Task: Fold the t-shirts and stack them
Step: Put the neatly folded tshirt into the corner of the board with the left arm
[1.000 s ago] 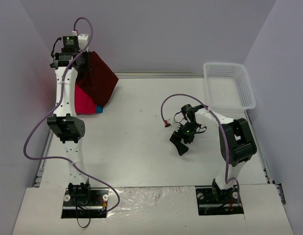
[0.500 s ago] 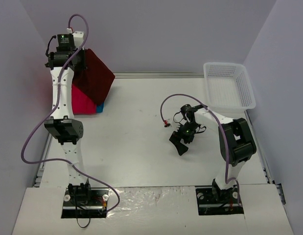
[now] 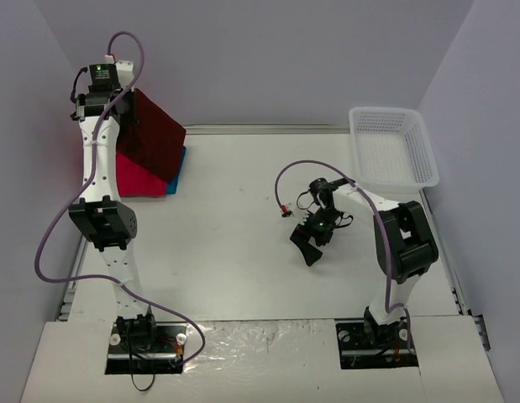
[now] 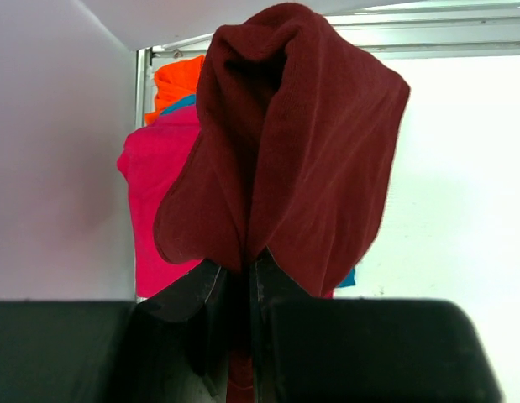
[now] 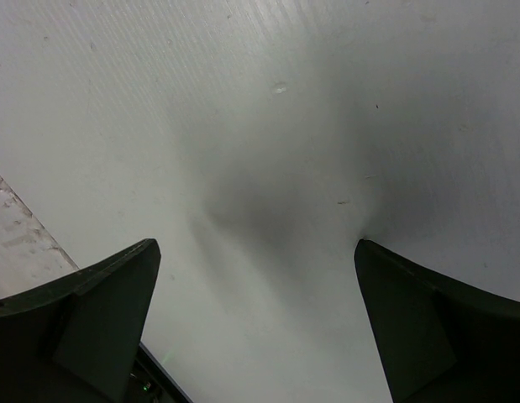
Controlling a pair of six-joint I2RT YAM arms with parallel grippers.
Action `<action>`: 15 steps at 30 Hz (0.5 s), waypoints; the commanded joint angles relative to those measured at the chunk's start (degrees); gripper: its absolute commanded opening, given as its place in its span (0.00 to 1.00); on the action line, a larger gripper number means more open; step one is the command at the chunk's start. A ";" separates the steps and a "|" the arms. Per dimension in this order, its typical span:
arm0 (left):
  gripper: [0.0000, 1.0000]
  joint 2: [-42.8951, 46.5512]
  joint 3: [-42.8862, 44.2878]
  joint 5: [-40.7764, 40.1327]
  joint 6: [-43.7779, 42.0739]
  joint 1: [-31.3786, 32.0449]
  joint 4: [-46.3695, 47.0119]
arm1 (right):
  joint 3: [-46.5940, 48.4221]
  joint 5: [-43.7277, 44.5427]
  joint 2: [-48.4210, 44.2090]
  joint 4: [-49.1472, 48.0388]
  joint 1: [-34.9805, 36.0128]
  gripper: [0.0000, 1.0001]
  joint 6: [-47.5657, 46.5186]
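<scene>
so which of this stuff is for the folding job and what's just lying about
For the job: maroon t-shirt, pinched in the left end effector; pink t-shirt; teal t-shirt; orange t-shirt.
Just lying about: white mesh basket.

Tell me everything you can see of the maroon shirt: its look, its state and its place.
The maroon shirt is soft, matte cloth of one dark red, with no print or label showing. The left gripper is shut on a pinch of it and holds it lifted at the far left corner of the table. It hangs bunched in loose folds, not spread flat. Its lower part is over the pink shirt; whether they touch I cannot tell.
</scene>
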State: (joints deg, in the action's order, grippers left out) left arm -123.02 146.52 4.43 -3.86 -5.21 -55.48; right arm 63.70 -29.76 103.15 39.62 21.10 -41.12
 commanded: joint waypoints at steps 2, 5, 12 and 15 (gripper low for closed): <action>0.02 3.23 -2.98 -2.05 -2.20 -2.52 7.39 | -4.02 4.45 6.79 -0.24 0.17 1.00 -0.62; 0.02 1.22 -3.88 -3.37 -4.05 -3.84 8.99 | -4.11 4.36 7.50 -0.24 -0.01 1.00 -0.45; 0.54 -1.51 -12.46 -12.76 -9.22 -7.88 19.95 | -3.94 4.88 9.34 -0.24 -0.18 1.00 -0.27; 0.79 -5.29 -10.48 -18.39 -10.82 -8.50 19.98 | -4.11 4.89 9.09 -0.24 -0.18 1.00 -0.18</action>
State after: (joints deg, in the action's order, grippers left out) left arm -126.19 134.74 -6.04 -11.27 -12.75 -40.60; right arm 64.69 -29.69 105.01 40.77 21.08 -40.40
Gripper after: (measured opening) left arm 0.747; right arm 0.999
